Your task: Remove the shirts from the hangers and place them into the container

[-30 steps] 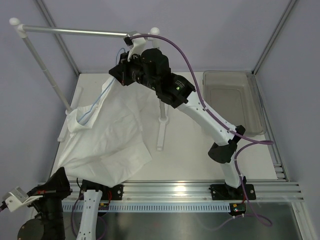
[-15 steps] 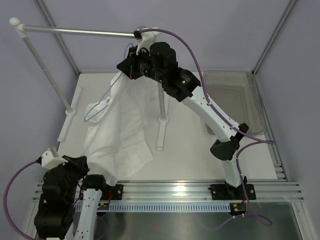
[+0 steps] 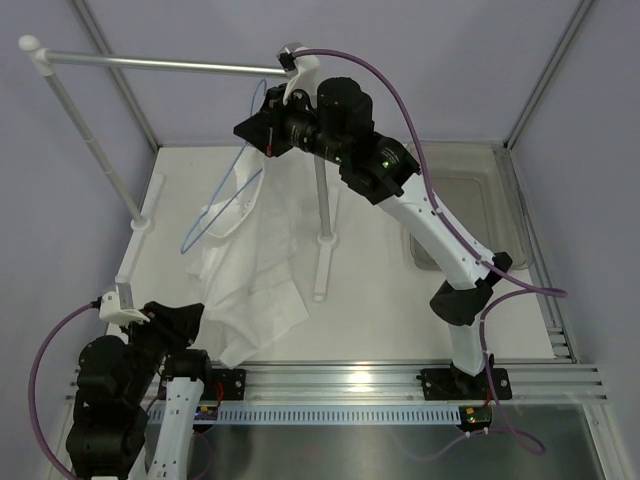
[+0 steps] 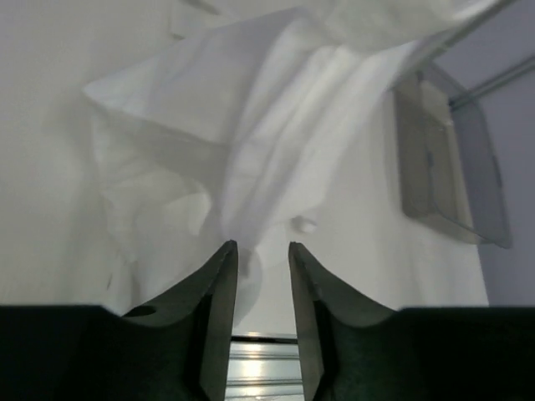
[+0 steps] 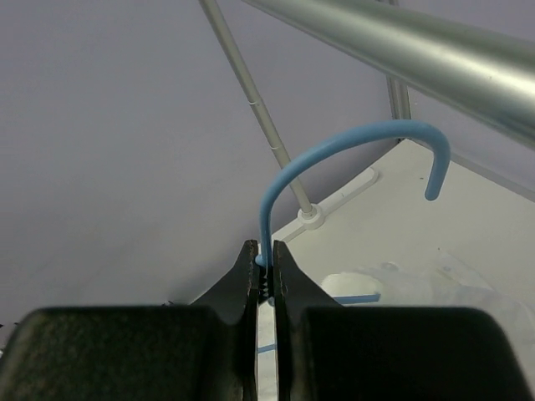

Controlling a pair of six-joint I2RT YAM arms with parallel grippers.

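Hanger held up near the rail, shirt trailing onto the table.
Right gripper (image 5: 263,259) is clenched on the neck of the light-blue wire hanger (image 5: 393,125), hook just under the silver rail (image 5: 401,42). White shirt (image 3: 250,280) drapes from it onto the table (image 3: 370,300). Left gripper (image 4: 261,251) is released, 2 fingers parted at the shirt's edge. Grey bin (image 3: 470,190) sits well apart, far right.

Rail (image 3: 150,64) and post (image 3: 321,200) are blocking eleven o'clock and centre. The shirt (image 3: 250,285) is covering eight; the surface (image 3: 370,300) is lying open at four.
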